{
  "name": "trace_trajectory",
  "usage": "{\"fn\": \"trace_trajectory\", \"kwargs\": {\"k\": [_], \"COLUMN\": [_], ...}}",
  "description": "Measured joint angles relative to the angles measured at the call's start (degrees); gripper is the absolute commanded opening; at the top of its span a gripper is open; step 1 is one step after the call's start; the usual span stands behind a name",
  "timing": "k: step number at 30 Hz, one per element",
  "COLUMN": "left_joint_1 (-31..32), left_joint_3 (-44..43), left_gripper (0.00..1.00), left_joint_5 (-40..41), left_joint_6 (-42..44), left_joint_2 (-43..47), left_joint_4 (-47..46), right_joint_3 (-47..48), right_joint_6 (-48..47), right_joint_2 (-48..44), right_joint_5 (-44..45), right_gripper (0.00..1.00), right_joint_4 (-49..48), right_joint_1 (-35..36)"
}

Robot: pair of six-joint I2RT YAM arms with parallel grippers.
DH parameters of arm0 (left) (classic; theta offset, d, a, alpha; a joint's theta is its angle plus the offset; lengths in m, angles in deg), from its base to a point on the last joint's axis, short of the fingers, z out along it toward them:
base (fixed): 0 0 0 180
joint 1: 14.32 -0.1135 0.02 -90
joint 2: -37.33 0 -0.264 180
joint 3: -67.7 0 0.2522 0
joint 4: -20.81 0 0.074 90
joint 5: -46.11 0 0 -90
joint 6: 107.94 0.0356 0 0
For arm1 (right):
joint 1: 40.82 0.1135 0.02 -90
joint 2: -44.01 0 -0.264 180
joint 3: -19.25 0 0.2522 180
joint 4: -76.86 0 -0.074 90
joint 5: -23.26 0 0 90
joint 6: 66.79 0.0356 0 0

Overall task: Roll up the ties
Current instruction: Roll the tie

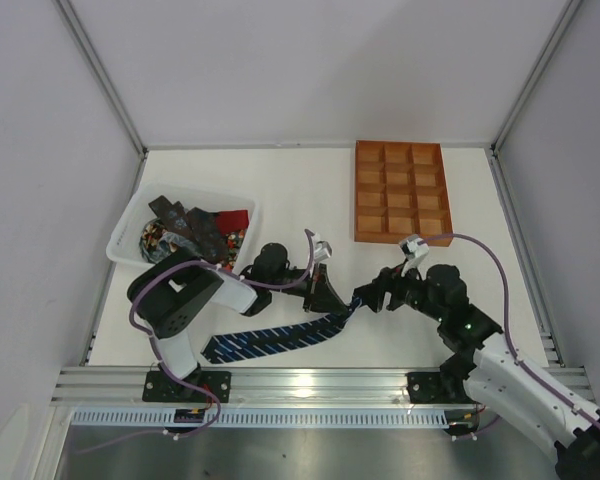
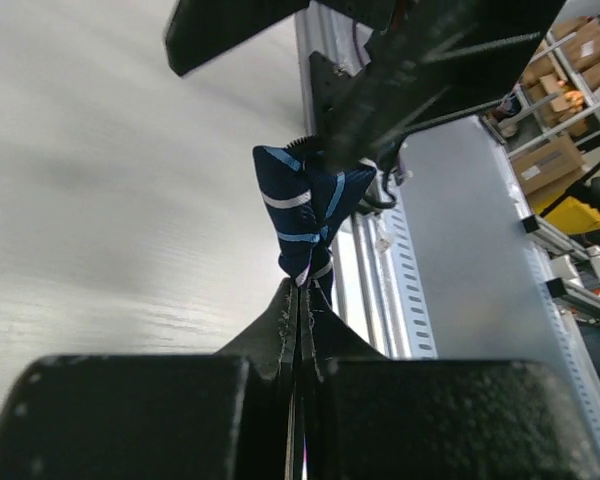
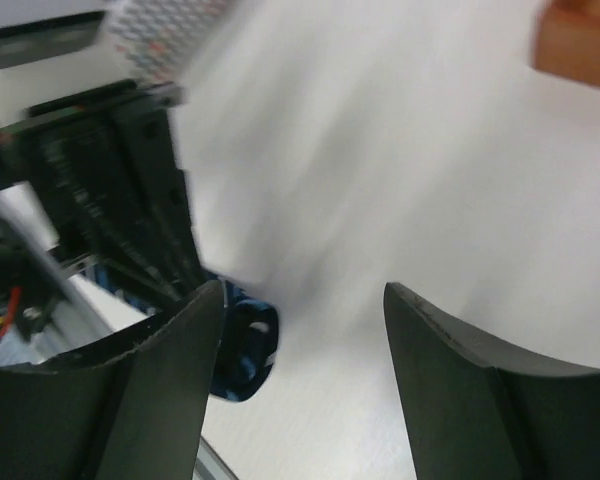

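Near the front edge of the table, the navy striped tie lay flat. I had my left gripper clamped on its bunched end, presumably to anchor the roll. My right gripper stood spread beside it, holding nothing.

ties in basket left, tray back right, 1 tie front

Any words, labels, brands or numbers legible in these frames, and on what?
No text can be read in any view.
The pale labels on the cardboard boxes are too small and blurred to read.
The striped tie shows only stripes, no label.
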Motion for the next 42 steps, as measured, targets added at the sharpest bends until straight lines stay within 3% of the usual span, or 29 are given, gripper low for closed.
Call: {"fn": "trace_trajectory", "kwargs": {"k": [5, 12, 16, 31, 42], "left_joint_1": [-1.07, -2.27, -2.67, -2.75, -2.93], "left_joint_3": [1.46, 1.66, 1.68, 1.86, 2.40], "left_gripper": [0.01, 0.00, 0.00, 0.00, 0.00], "left_joint_5": [-2.73, -6.34, -7.54, -9.14, -9.14], "left_joint_6": [-7.34, -21.94, -25.66, -28.63, -29.49], "left_joint_2": [0.02, -2.49, -3.74, -2.32, -0.44], "left_joint_4": [-9.38, -15.87, -15.89, -16.92, -17.11], "right_joint_3": [-5.84, -9.25, -9.62, -9.60, -9.57], "right_joint_6": [0.07, 3.32, 4.63, 3.28, 3.85], "right_joint_2": [-6.97, -5.40, -1.75, 1.01, 1.99], "right_joint_5": [-15.50, -27.65, -32.11, -30.36, -30.10], "right_gripper": [0.69, 0.70, 0.69, 0.78, 0.79], "right_joint_4": [-9.60, -20.33, -24.70, -23.74, -22.88], "right_joint_1": [-4.28, -6.38, -6.38, -5.68, -6.16]}}
